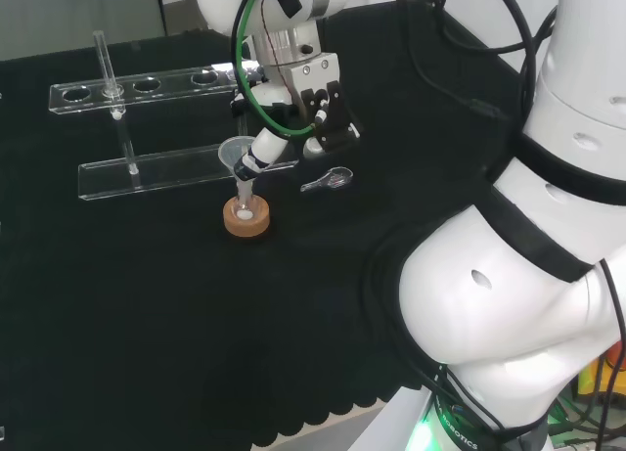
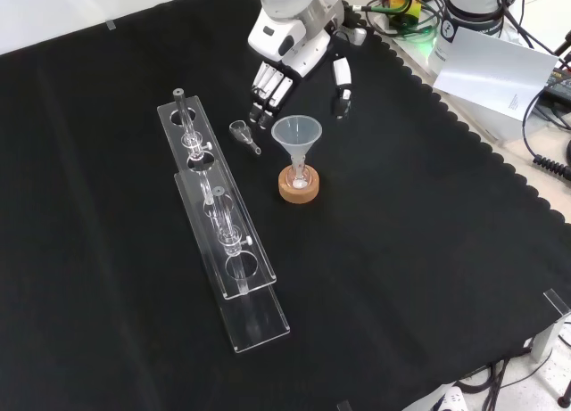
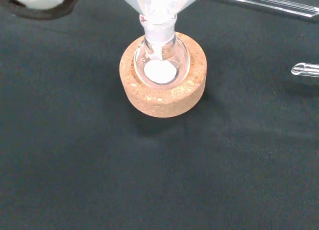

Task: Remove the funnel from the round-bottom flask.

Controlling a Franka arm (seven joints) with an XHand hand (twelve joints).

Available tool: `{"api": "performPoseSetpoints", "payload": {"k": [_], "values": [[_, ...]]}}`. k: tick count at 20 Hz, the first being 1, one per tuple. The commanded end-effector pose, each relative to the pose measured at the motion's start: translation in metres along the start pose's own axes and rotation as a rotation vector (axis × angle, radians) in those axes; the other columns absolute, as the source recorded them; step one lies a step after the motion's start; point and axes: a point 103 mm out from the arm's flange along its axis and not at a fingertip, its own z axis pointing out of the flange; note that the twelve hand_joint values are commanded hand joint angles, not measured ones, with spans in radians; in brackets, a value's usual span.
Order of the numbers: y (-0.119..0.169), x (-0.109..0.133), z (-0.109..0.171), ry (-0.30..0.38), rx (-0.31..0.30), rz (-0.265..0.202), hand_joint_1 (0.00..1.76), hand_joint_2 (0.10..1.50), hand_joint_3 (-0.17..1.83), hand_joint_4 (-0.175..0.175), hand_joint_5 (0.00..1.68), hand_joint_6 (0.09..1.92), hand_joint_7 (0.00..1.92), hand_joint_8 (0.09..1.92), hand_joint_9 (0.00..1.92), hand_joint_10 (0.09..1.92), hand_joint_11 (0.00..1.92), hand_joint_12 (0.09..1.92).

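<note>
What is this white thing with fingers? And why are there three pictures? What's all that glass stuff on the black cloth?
The white thing is a robot arm, and at its end is a black and white hand with fingers, a bit like yours. The three pictures come from three cameras: one looks over the arm from behind, one looks down from the front, and one sits at the wrist, very close.

On the black cloth stands a small round glass flask in a cork ring that keeps it from rolling. A clear funnel sticks in its neck. Beside it lies a long clear rack with tubes, and a small glass scoop.

The hand holds nothing yet. Its fingers are relaxed, just behind the funnel.
</note>
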Motion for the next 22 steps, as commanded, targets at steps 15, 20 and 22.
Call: {"api": "performPoseSetpoints", "payload": {"k": [15,20,22], "values": [[0.02,0.002,0.019,-0.06,-0.001,-0.006,0.69,0.64,0.38,-0.061,0.0,0.09,0.0,0.15,0.12,0.82,0.34,1.34],[0.025,0.001,0.024,-0.053,0.003,-0.015,0.7,0.64,0.38,-0.064,0.0,0.09,0.0,0.25,0.22,0.78,0.34,1.35],[0.026,0.002,0.027,-0.046,0.003,-0.017,0.7,0.64,0.38,-0.066,0.0,0.09,0.0,0.3,0.26,0.77,0.34,1.35]]}}
